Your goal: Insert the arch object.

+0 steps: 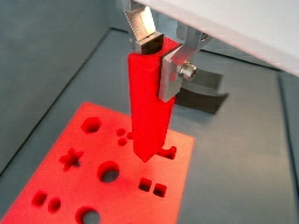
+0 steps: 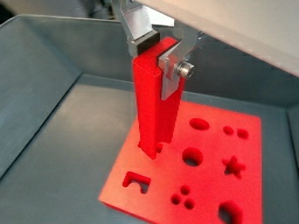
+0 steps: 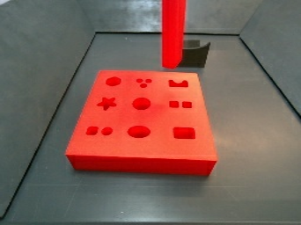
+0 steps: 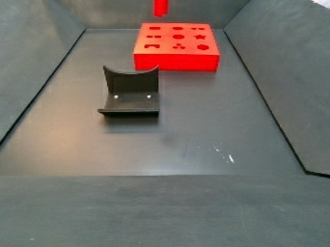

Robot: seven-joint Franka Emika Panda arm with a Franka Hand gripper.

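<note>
Arch object [image 1: 149,105] hangs upright, long axis vertical, lower end pointing down at the red board [image 3: 141,123]; its upper end is pinched between the jaws of the gripper [image 1: 162,54], silver fingers [image 1: 177,74] pressed flat against opposite faces of the bar. In both wrist views the bar's lower end sits above the board, close to the notched square hole [image 2: 138,182] near one board edge; whether the tip touches the surface I cannot tell. In a side view the bar [image 3: 174,33] stands over the board's far edge, its top cut off by the frame, with the fixture [image 3: 195,54] just behind it. In a side view only the bar's lower tip [image 4: 161,8] shows above the far side of the board [image 4: 179,46]; the fixture [image 4: 130,93] stands nearer the camera, well apart from the board. Worktop [image 4: 180,145] dark grey, walled on its sides, with open floor around the board. Bar is bright red, slim, straight, square-edged, uniform in colour with the board.
</note>
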